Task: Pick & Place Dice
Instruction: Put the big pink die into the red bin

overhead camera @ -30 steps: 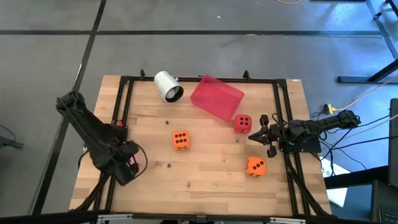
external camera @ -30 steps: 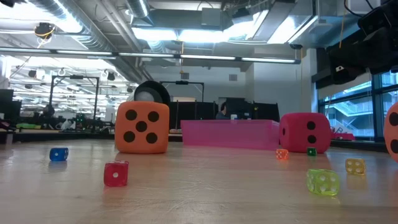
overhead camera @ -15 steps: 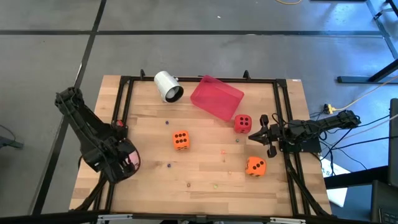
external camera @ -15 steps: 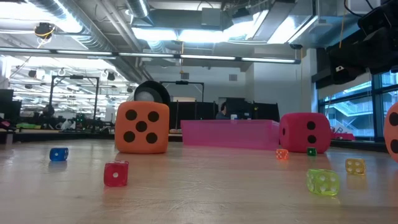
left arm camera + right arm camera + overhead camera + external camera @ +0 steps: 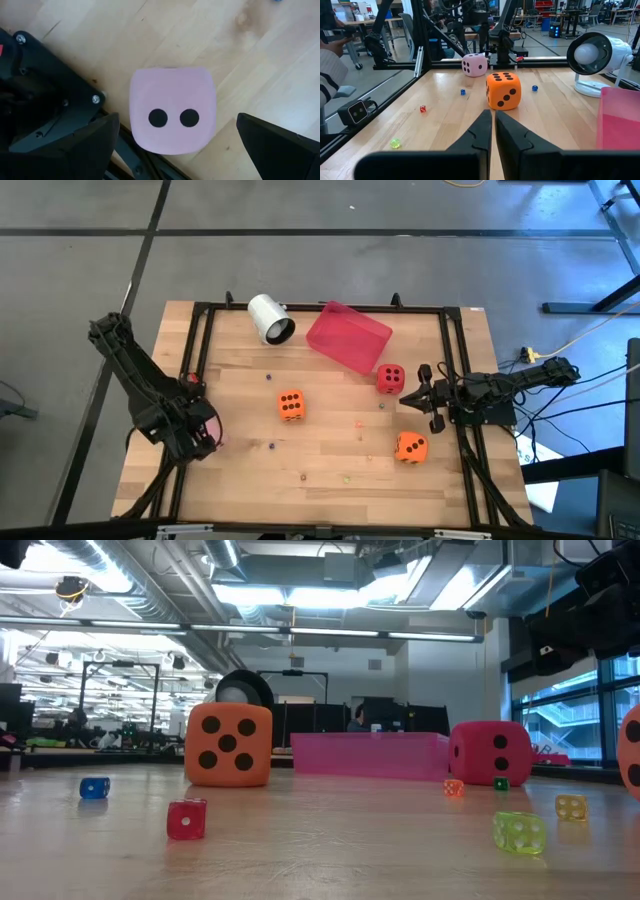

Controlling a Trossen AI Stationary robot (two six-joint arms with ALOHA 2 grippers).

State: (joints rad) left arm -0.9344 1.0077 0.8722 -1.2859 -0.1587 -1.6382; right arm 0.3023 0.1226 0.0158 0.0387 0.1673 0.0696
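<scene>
A pink die, two pips up, rests on the wood beside the black frame rail at the table's left edge; it also shows as the pink die. My left gripper hangs over it, pointing down and open, with one finger on each side of the pink die, apart from it. One orange die sits mid-table, a red die by the tray, and another orange die near right. My right gripper waits shut at the right edge, pointing level.
A white lamp stands on its base at the far edge beside a pink tray. Several tiny coloured dice are scattered on the wood, such as a small red one and a small blue one. The black frame rail borders the table.
My left gripper has moved toward the table's left edge and sunk slightly, staying open; the pink die still peeks out beside it in the high view.
</scene>
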